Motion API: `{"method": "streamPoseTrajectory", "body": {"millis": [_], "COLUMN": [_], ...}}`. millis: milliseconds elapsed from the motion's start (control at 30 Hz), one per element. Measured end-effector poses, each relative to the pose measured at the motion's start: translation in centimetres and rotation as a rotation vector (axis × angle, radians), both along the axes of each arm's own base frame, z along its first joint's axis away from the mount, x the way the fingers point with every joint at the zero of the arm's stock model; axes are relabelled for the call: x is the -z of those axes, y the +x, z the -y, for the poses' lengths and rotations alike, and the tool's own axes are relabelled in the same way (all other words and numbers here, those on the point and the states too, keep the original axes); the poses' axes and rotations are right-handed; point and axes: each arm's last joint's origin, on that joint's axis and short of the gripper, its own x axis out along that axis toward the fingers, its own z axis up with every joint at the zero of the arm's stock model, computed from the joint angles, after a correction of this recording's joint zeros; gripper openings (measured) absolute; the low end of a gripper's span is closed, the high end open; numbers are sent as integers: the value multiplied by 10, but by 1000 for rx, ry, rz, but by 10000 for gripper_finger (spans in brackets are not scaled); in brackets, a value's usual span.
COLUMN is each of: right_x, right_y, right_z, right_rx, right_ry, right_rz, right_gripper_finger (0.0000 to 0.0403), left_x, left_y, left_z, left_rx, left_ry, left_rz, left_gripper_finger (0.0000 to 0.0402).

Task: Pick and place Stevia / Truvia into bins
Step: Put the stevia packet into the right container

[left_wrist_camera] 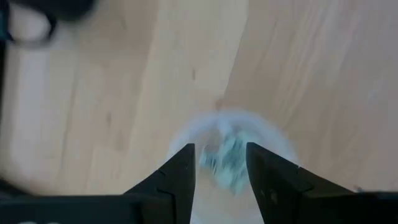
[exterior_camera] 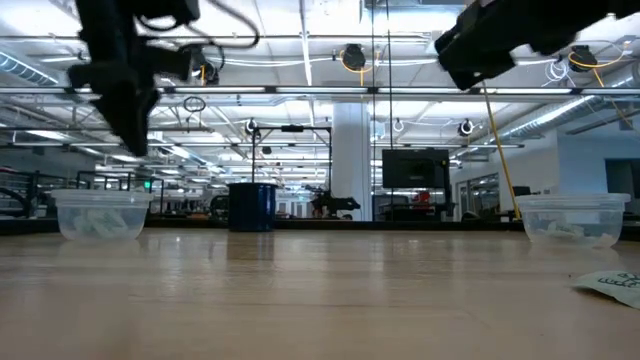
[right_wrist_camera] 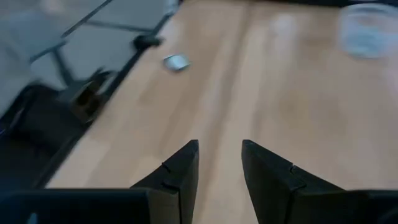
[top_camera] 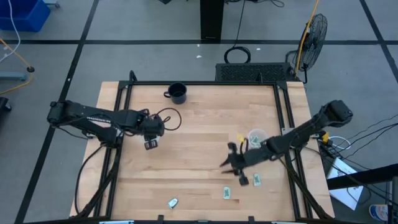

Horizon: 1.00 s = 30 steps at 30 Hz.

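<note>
Left claw (top_camera: pixel 151 144) hangs over table (top_camera: pixel 199 124) left-centre; right claw (top_camera: pixel 233 163) near loose packets (top_camera: pixel 256 180), bin (top_camera: pixel 256 135) beside its arm. Low view: two bins (exterior_camera: pixel 100 213) on table. Left wrist: fingers (left_wrist_camera: pixel 180 174) spread above bin (left_wrist_camera: pixel 233 158) holding packets. Right wrist: fingers (right_wrist_camera: pixel 183 171) apart, empty; packet (right_wrist_camera: pixel 176 61) far off.

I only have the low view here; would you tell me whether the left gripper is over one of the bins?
Observer: Yes. In the left wrist view, the left gripper hangs open above a bin with packets inside.
Operator: Is the right gripper carrying anything?
Observer: No. The right gripper is open and empty.
Operator: How many packets lie loose?
Observer: The high view shows three on the wood: a left packet, a middle packet and a right packet.
</note>
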Motion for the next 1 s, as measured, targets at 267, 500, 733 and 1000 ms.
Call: {"method": "streamPoseTrajectory", "body": {"millis": [267, 500, 733, 1000], "right_x": [54, 90, 97, 111], "right_y": [8, 1, -5, -6], "right_z": [-54, -70, -69, -67], "right_rx": [-27, 41, 134, 180], "right_ry": [121, 121, 109, -1], "right_rz": [-132, -239, -316, -318], "right_gripper_finger": [114, 115, 129, 126], "left_x": [-38, -49, -49, -49], "left_y": [36, 50, 50, 50], "left_z": [1, 2, 2, 2], "left_rx": [98, 246, 250, 243], "left_ry": [33, 112, 110, 105], "left_rz": [362, 506, 509, 511], "left_gripper_finger": [149, 150, 150, 150]}}
